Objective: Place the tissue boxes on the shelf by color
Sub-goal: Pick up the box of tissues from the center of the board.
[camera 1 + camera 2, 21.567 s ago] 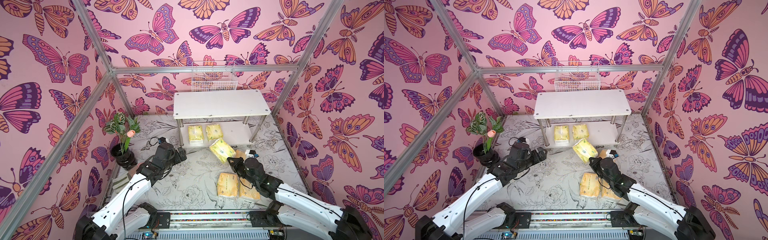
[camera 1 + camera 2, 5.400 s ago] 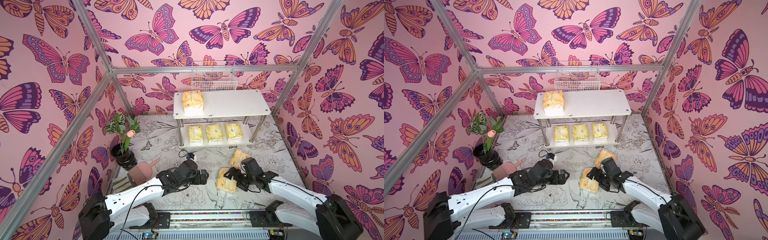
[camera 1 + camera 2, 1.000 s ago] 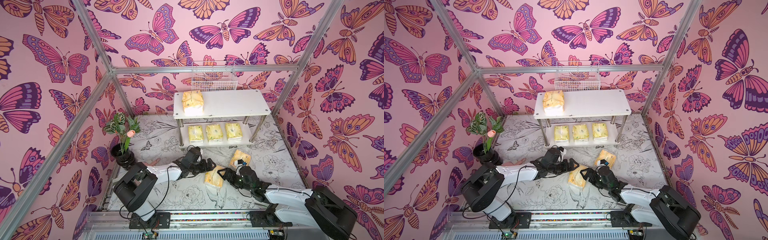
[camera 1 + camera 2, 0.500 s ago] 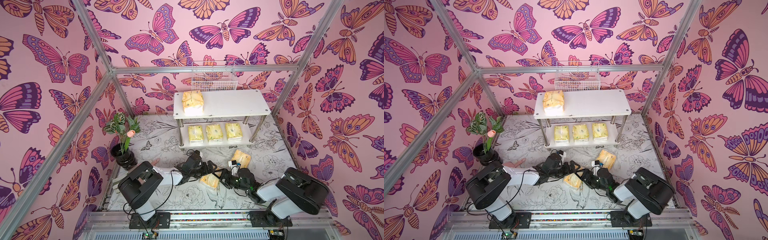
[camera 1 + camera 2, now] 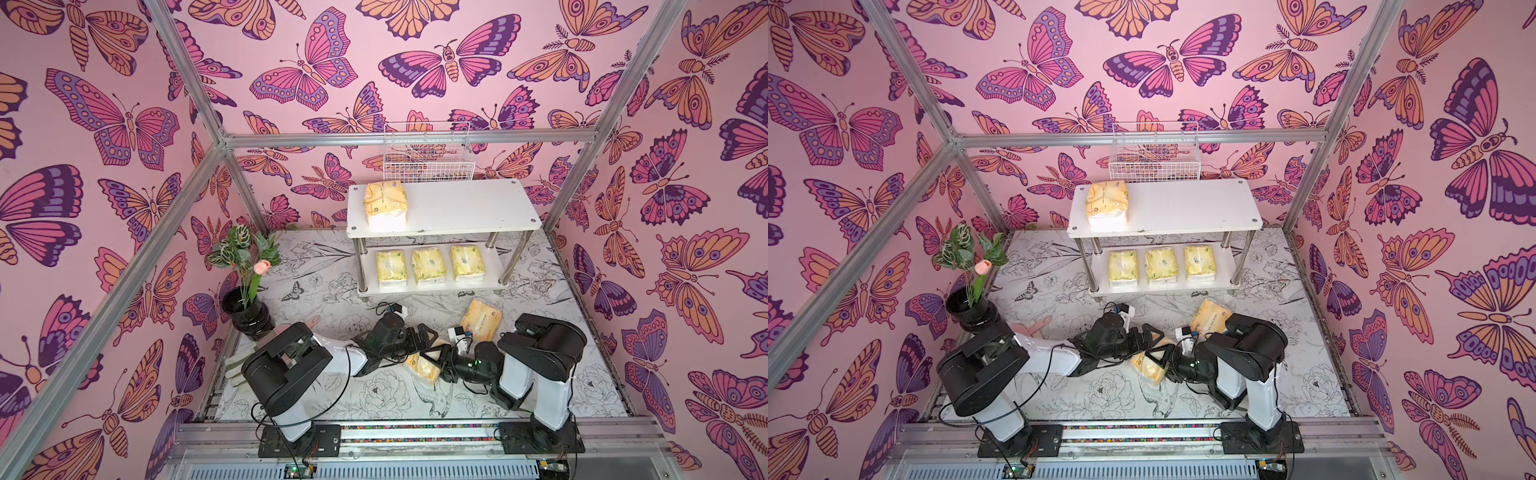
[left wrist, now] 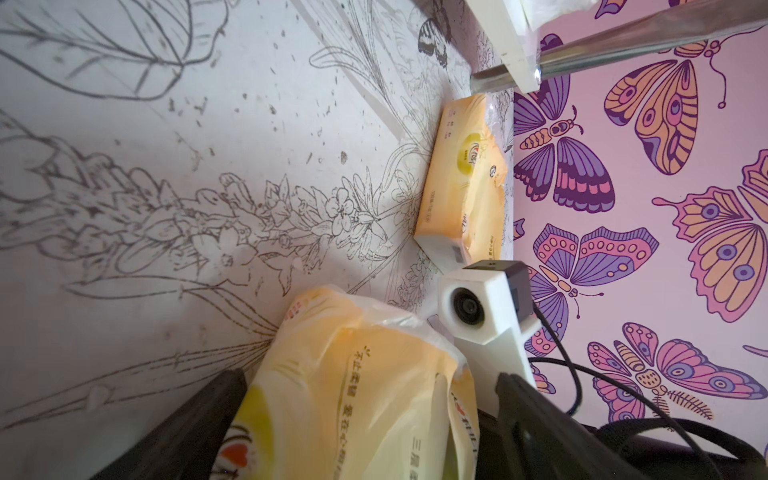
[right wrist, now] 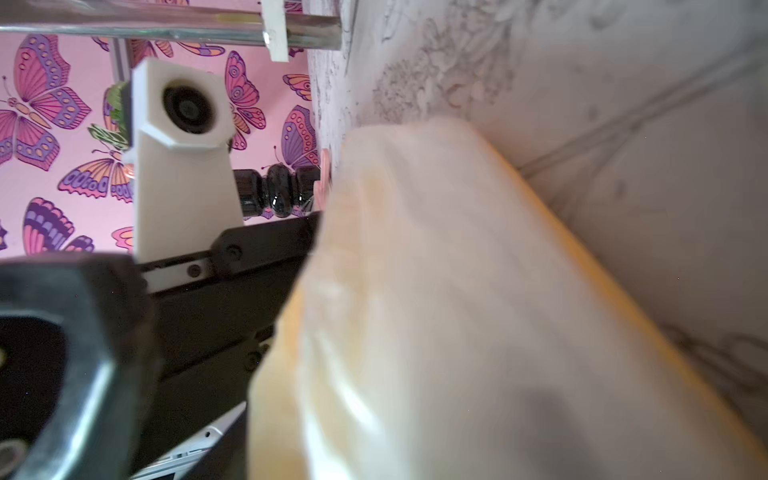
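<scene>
An orange-yellow tissue pack (image 5: pixel 424 365) (image 5: pixel 1148 368) sits tilted between both grippers at the front middle of the table. My left gripper (image 5: pixel 426 337) (image 6: pixel 368 380) is turned on its side and stands open. The pack lies against one of its fingers, with a gap to the other. My right gripper (image 5: pixel 434 358) meets the pack's other end, but the blurred pack (image 7: pixel 457 311) hides its fingers. A second orange pack (image 5: pixel 481 320) (image 6: pixel 465 178) lies on the table. The shelf (image 5: pixel 465 208) has one orange pack (image 5: pixel 385 203) on its top board. Three pale yellow packs (image 5: pixel 429 266) line its lower board.
A black vase with a plant (image 5: pixel 247 311) stands at the table's left edge, and a pink object (image 5: pixel 309 322) lies behind the left arm. A white wire basket (image 5: pixel 428 153) hangs on the back wall above the shelf. Metal frame posts and butterfly walls enclose the table.
Both arms have drawn in, and their upper links now stand upright near the middle. The pack between the grippers has shifted slightly toward the front. The right jaws have widened.
</scene>
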Tool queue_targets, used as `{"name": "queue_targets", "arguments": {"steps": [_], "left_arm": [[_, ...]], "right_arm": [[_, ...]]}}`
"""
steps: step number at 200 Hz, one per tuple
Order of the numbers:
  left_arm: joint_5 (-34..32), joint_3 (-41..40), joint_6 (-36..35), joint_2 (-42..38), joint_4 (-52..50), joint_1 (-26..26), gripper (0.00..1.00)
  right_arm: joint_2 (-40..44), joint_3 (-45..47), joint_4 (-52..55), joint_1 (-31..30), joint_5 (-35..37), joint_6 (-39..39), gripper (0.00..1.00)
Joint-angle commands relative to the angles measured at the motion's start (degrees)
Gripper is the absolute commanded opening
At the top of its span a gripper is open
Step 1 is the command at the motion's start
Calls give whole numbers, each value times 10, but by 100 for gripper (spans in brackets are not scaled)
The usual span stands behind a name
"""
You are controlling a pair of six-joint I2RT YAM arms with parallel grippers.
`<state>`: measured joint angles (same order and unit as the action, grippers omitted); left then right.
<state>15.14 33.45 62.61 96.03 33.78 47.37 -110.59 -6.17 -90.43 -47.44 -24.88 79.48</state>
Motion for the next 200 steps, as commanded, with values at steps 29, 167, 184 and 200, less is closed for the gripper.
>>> {"name": "queue_targets", "arguments": {"steps": [29,167,184,200], "left_arm": [[2,38,-51,-53,-177,-27,100],[-80,355,-377,-331,-732,-169,100],[-73,402,-399,-335,-759,-175,100],[-66,448,-417,-330,-783,-180,100]], "right_arm": [[27,40,87,-5,-5,2,27],[618,-233,951,80,-68,-187,26],[621,-310,1028,115,-96,-225,25],[600,-397,1091,132,-115,-271,25]]}}
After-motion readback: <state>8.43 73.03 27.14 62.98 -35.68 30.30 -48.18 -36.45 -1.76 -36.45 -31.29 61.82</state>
